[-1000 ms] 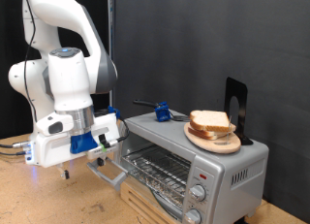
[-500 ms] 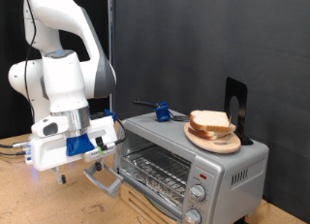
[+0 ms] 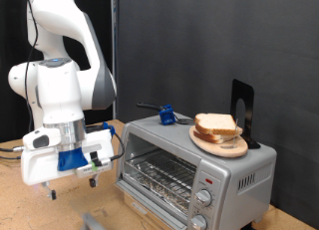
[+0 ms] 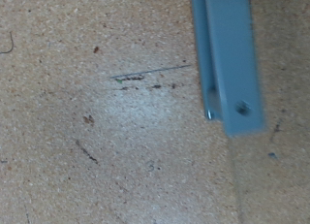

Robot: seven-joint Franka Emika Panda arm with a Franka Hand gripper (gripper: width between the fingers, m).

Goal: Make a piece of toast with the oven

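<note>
Exterior view, oven (image 3: 189, 170) open, end effector (image 3: 70, 185) low

The boxy silver toaster oven (image 3: 199, 165) looks like brushed metal with a dull sheen, its wire rack (image 3: 159, 173) bright and shiny. The pale chipboard counter (image 4: 107, 137) is matt and speckled — rough-grained. The round wooden plate (image 3: 219, 143) looks smooth, and the white robot arm (image 3: 60, 86) is glossy plastic.
</note>
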